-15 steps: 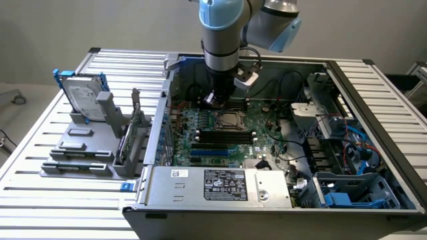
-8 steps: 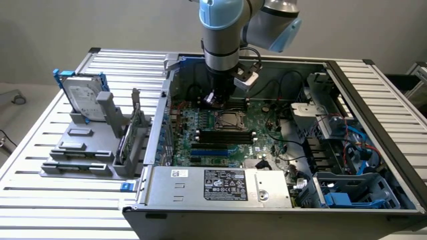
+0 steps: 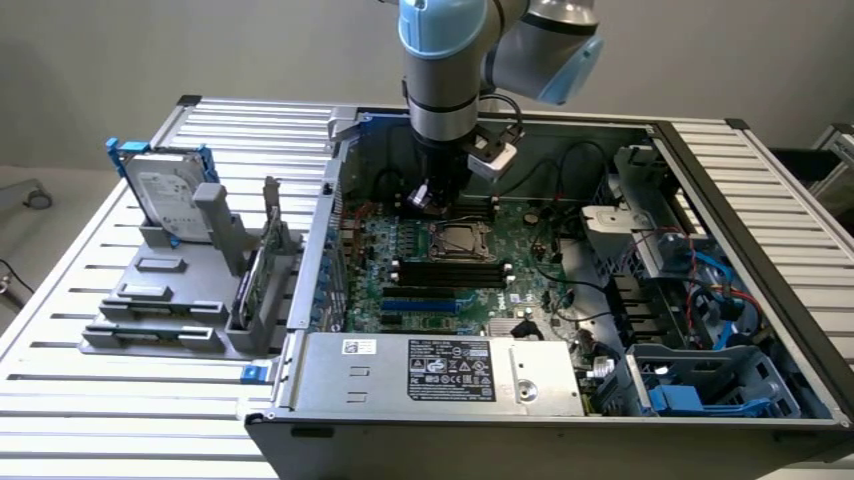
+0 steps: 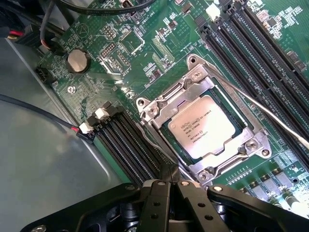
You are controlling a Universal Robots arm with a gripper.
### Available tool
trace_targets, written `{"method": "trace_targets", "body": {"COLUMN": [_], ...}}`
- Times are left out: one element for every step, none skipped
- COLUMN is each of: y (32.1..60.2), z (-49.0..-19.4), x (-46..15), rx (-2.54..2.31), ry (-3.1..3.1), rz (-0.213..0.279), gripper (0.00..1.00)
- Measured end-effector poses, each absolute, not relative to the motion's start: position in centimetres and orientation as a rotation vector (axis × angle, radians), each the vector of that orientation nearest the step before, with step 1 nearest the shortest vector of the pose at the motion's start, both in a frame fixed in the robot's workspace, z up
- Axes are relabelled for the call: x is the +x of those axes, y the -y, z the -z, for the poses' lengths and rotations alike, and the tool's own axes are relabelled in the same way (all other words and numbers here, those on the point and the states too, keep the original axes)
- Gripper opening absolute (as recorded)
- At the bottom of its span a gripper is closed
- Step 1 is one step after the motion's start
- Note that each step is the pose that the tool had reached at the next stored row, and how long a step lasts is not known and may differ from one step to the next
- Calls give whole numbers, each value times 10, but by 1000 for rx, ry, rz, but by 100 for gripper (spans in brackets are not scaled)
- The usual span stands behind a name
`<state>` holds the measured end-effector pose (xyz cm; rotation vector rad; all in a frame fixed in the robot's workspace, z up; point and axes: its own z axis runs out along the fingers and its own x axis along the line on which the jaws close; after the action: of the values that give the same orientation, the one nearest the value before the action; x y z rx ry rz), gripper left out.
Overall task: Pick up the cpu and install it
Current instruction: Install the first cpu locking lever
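CPU (image 4: 205, 126) — one, lying flat inside the metal-framed socket (image 4: 200, 79) on the green motherboard (image 4: 120, 58). From the exterior view's left: a grey rack (image 3: 147, 335) holds one upright hard drive (image 3: 170, 190); next, the open computer case (image 3: 467, 445) holds the board. The gripper (image 4: 171, 180) hovers just beside the socket, fingers pressed together — holding nothing.

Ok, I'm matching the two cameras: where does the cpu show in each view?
Exterior view: the cpu sits in the socket, near the picture's centre.
Wrist view: the cpu, label showing, lies inside the socket's metal frame.
Shared landmark: the black memory slots beside the socket.
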<state>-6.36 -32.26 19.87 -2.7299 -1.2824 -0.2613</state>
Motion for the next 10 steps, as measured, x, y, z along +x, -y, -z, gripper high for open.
{"method": "trace_targets", "body": {"y": [323, 323, 323, 323, 323, 323, 323, 323, 323, 323], "z": [-199, -199, -199, -199, -199, -198, -198, -198, -198, -198], "x": [-64, -64, -64, -63, -63, -63, -63, -63, -62, -62], "rx": [-2730, -2730, -2731, -2731, -2731, -2731, -2731, -2732, -2732, -2732], "ry": [1283, 1284, 1284, 1285, 1286, 1287, 1288, 1289, 1290, 1292], "rz": [261, 261, 260, 260, 259, 259, 259, 258, 258, 257], "gripper": [11, 11, 11, 11, 11, 11, 11, 11, 11, 11]}}
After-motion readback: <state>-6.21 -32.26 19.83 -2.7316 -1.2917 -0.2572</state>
